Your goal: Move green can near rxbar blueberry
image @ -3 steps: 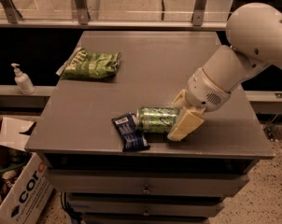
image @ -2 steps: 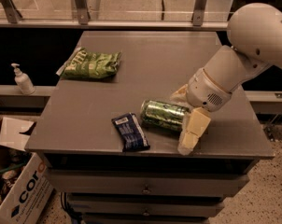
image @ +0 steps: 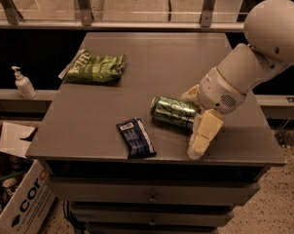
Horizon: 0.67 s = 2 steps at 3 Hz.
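Note:
The green can [image: 174, 112] lies on its side on the grey table [image: 152, 57], right of centre. The rxbar blueberry [image: 136, 138], a dark blue wrapper with a white label patch, lies flat just to the can's front left, a short gap away. My gripper [image: 191, 124] is at the can's right end, open. One cream finger [image: 204, 133] points toward the table's front edge and the other [image: 190, 94] shows behind the can. The can's right end sits between them; I cannot tell if they touch it.
A green chip bag [image: 94, 68] lies at the table's back left. A soap dispenser bottle [image: 23, 83] stands on a ledge to the left. A cardboard box [image: 15, 199] sits on the floor at lower left. Drawers are below the table's front edge.
The near finger has swung away from the can toward the front edge, so the gripper has opened. The can has shifted slightly right and back, and the arm has pulled back a little.

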Motion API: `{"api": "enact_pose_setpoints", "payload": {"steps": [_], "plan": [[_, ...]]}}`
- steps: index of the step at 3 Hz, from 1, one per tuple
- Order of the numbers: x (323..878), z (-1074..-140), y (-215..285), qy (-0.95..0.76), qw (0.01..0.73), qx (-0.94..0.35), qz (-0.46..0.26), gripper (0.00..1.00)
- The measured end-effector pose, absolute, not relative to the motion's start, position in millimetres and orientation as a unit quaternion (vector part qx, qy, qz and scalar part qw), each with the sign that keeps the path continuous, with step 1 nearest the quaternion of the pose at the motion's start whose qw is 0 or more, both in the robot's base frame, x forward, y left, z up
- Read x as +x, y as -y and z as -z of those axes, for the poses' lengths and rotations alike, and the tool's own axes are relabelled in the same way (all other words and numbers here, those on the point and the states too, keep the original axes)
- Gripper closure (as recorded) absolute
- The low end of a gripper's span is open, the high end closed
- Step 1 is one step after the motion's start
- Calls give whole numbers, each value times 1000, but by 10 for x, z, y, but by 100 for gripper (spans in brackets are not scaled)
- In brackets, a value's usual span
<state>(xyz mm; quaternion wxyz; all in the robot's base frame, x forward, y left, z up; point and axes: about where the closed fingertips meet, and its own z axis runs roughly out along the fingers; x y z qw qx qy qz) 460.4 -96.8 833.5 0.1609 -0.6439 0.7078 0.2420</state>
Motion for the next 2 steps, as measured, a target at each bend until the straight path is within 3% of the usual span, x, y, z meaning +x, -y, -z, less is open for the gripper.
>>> {"api": "enact_pose_setpoints", "payload": {"steps": [2], "plan": [[4557,-8547,1025,-704,176,-642,-249,0]]}}
